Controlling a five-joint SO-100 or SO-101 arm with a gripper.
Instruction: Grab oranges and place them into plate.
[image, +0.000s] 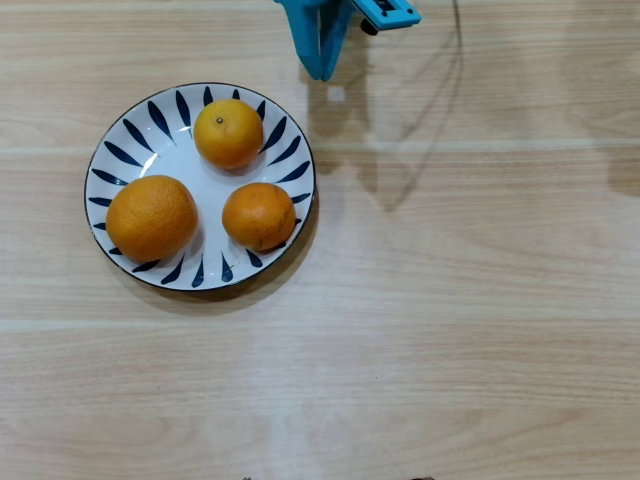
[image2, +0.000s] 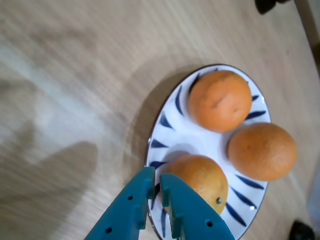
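Overhead view: three oranges sit in the plate; the top one's stem dot faces up. The blue gripper points down-frame, empty.

Wrist view: gripper fingers nearly closed, holding nothing, above the plate's rim.

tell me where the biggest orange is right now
In the overhead view the biggest orange sits on the left side of the plate, left of a smaller orange and below-left of the stem-up orange.
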